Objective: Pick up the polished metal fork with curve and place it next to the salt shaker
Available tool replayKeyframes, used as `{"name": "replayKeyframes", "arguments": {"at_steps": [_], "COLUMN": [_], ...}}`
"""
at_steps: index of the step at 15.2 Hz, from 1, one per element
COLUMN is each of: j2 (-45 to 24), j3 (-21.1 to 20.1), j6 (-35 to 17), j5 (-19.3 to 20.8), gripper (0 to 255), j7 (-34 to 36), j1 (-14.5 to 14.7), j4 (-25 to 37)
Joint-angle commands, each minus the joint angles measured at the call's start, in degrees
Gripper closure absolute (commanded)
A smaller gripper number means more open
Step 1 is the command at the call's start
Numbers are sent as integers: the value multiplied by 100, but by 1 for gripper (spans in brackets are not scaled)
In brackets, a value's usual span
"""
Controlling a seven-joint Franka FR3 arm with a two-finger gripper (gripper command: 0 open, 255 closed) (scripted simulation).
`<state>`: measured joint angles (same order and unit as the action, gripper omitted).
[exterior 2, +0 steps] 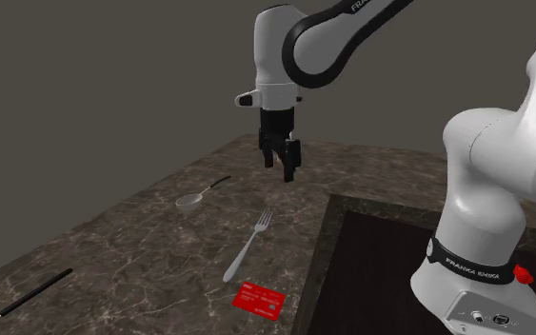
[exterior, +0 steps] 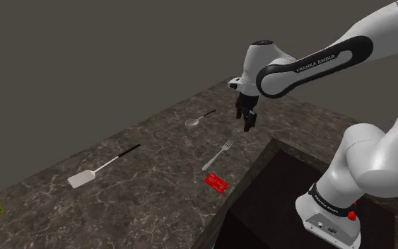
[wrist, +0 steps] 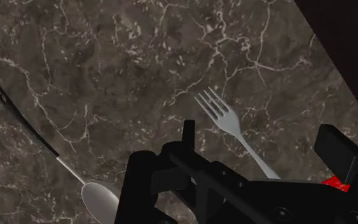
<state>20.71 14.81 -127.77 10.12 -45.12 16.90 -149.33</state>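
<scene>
Lettering on arm (exterior: 317,62) reads FRANKA EMIKA; pincer (exterior: 244,122) near fork (exterior: 218,155).

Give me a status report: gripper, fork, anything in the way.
Gripper open, above counter, empty. Fork flat on counter, untouched. Spoon and red card beside it, not touching.

Not much to read here tbh. In the shoulder view, the dark band (exterior: 310,65) on the white arm (exterior: 377,28) says FRANKA EMIKA in light capitals. The same brand turns up in the second exterior view, printed on the black ring (exterior 2: 472,270) around the arm's base. At that view's top edge, the dark strip (exterior 2: 366,8) on the upper link shows just the start of it, roughly FRAN. The red card (exterior 2: 260,301) on the bench (exterior 2: 142,247) has white print, but it's too small to make out.
</scene>
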Motion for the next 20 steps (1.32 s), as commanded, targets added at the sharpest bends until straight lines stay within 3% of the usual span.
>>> {"name": "replayKeyframes", "arguments": {"at_steps": [1,7,15,20], "j2": [-439,-1637,-2337,-2337], "j3": [69,115,107,104], "j6": [-511,-1764,-2513,-2513], "j5": [-37,-332,-590,-590], "gripper": [0,0,0,0], "j7": [-531,-2137,-2394,-2394], "j1": [205,724,741,738], "j4": [-36,-23,-82,-82]}}
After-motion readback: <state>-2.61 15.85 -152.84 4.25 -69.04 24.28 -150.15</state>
